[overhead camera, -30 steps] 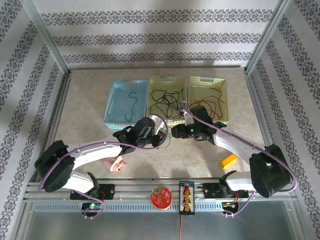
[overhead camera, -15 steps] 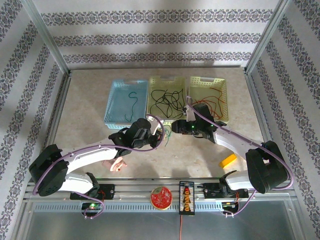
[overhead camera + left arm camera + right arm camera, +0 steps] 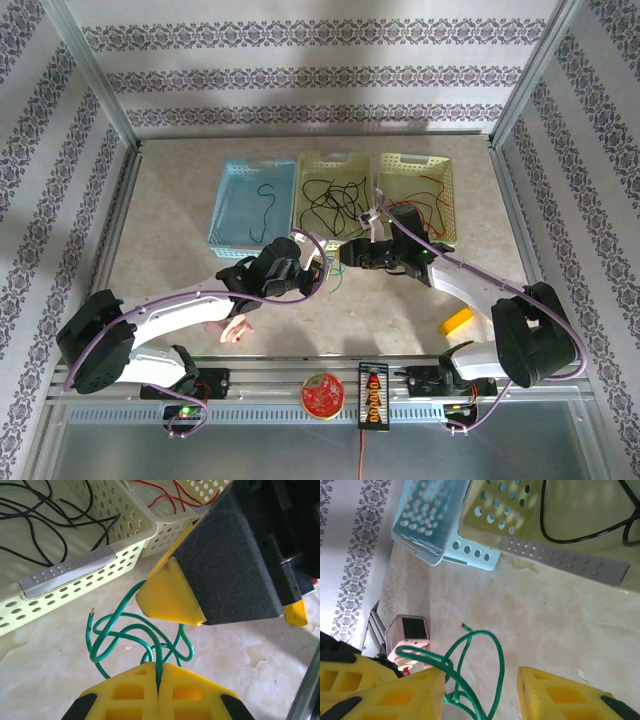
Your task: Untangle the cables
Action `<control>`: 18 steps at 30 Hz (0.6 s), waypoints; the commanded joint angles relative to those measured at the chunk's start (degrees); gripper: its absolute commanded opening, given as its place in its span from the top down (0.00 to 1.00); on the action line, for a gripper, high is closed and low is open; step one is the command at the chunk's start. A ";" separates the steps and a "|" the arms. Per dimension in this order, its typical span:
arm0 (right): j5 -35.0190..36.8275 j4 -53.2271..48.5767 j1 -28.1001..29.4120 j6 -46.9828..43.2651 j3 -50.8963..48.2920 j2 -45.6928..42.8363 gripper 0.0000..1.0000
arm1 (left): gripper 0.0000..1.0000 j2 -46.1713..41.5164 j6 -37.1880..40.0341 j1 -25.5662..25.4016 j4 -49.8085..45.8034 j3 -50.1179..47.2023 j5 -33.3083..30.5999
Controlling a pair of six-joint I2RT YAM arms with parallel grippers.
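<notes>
Fingers of the left gripper (image 3: 158,680) are pressed fully together on one strand of the green cable (image 3: 157,657). Its loose loops hang above the table just in front of the middle basket (image 3: 75,587). Over the last second this gripper has barely moved, only rising a little.

The right gripper (image 3: 481,680) has stayed close beside the knot. Its jaws stand about half open with the green loops between them; one strand brushes a finger, but nothing is clamped. That probably sets up a second hold, so the loops can be pulled apart.

Inside the middle basket lie the black cables (image 3: 335,195). In the baskets beside it are the red cables (image 3: 420,200) and one dark strand (image 3: 266,205).
</notes>
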 commanded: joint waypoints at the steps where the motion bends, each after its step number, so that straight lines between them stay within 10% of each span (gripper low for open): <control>1: -0.79 -2.10 -0.51 -1.80 -0.37 -2.79 0.58 | 1.00 -1.48 0.85 -0.63 3.15 -0.02 -2.96; 18: 4.22 -1.30 -2.26 -1.16 -3.45 -7.79 1.00 | 1.00 -1.27 0.51 -0.63 3.50 -0.63 -4.28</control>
